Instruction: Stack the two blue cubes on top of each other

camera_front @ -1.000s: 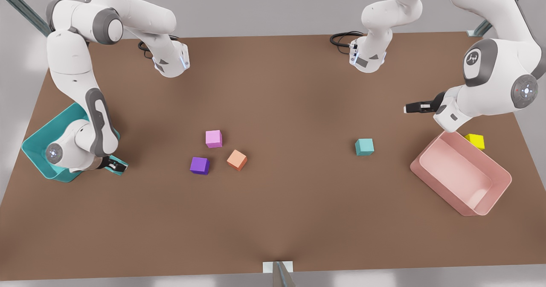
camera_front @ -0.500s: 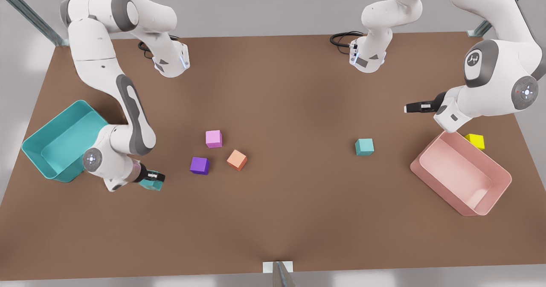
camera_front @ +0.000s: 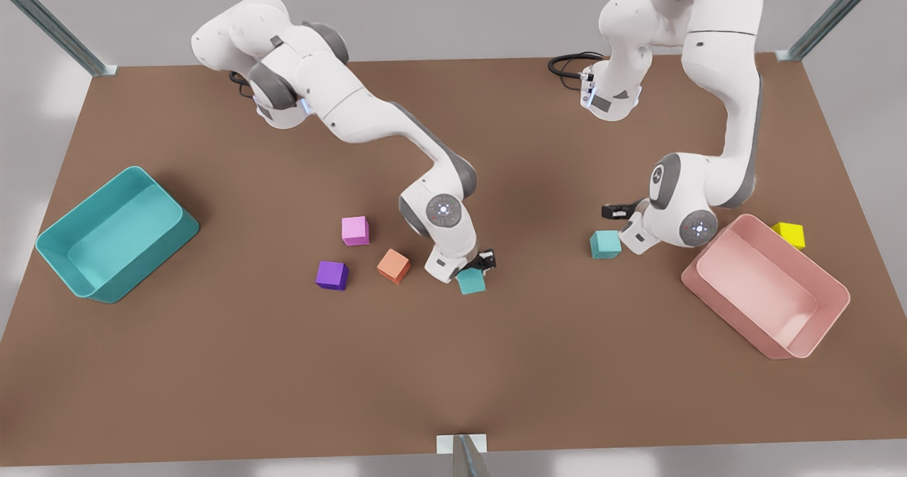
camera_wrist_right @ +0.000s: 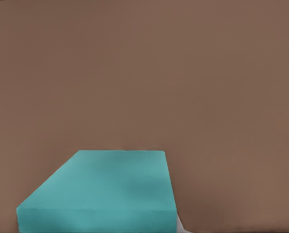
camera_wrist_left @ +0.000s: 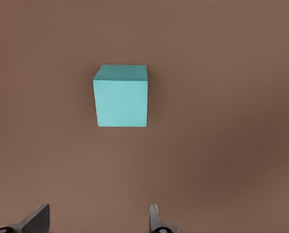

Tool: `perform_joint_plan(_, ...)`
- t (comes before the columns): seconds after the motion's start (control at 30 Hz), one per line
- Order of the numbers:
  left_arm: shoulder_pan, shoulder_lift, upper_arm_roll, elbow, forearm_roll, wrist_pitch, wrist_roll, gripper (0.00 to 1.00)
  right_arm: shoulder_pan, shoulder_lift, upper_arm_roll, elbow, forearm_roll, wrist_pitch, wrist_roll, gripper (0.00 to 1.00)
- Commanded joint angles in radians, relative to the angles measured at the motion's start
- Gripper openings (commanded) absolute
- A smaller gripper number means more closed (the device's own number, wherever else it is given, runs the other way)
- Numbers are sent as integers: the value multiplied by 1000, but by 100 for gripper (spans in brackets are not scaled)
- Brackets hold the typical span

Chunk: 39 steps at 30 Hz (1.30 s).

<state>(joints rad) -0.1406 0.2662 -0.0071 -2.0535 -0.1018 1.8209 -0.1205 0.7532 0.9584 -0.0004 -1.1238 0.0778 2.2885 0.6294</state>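
Your right gripper is the one on the arm at the front view's left. Its jaws are clamped on the held blue cube, which sits right at the fingertips and pokes out past them. In the right wrist view that cube is close up, directly under the camera. Your left gripper is on the arm at the front view's right, with its jaws apart and nothing between them. The left wrist view shows the left gripper with both fingertips spread wide. The loose blue cube lies flat on the table, ahead of those open jaws and not touching either finger. In the left wrist view the loose cube sits roughly in line with the gap, a bit toward one finger. The two blue cubes are well apart. The orange cube is near the right gripper's wrist. The purple cube and pink cube lie farther behind that wrist. The pink bin is beside the left gripper's arm.
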Motion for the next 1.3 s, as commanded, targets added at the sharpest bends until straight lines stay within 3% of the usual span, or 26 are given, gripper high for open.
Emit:
perform_joint_plan(0.0, -4, 11, 4, -50, -12, 416, -90, 100, 1, 6, -1, -1, -18, 20, 610, 74)
perform_joint_plan(0.03, -5, 27, 4, -51, -12, 423, -90, 100, 1, 16, -6, 2, -18, 20, 610, 100)
perform_joint_plan(0.27, -11, 68, 4, -59, -12, 463, -88, 100, 0, 2, -15, 9, -18, 31, 607, 100)
perform_joint_plan(0.4, -19, 105, 4, -59, -12, 475, -88, 100, -83, -122, -26, 12, -3, -196, 583, 100)
perform_joint_plan(0.5, -17, 105, 4, -100, -12, 475, -82, 100, -267, -162, -27, -34, 2, -632, 38, 100)
perform_joint_plan(0.63, -21, 130, 4, -112, -12, 495, -82, 100, -639, -237, -53, -122, -181, -736, -844, 100)
perform_joint_plan(0.8, -27, 163, 2, -128, -12, 517, -82, 100, -677, -567, -52, -226, -164, -842, -817, 100)
perform_joint_plan(0.87, -30, 165, 4, -128, -12, 517, -82, 80, -689, -701, -53, -306, -170, -839, -817, 100)
perform_joint_plan(0.9, -42, 163, 4, -128, -12, 515, -84, 61, -689, -721, -53, -317, -173, -830, -817, 100)
perform_joint_plan(0.93, -42, 163, 4, -128, -12, 515, -84, 55, -690, -728, -55, -324, -173, -827, -817, 100)
perform_joint_plan(1.1, -45, 110, 1, -113, -9, 471, -79, 55, -687, -754, -53, -376, -170, -799, -815, 100)
perform_joint_plan(1.17, -44, 96, -40, 48, -7, 230, -126, 55, -689, -765, -53, -381, -170, -796, -815, 100)
perform_joint_plan(1.27, -165, 97, -93, 194, -7, 133, -404, 55, -689, -790, -58, -381, -193, -794, -813, 100)
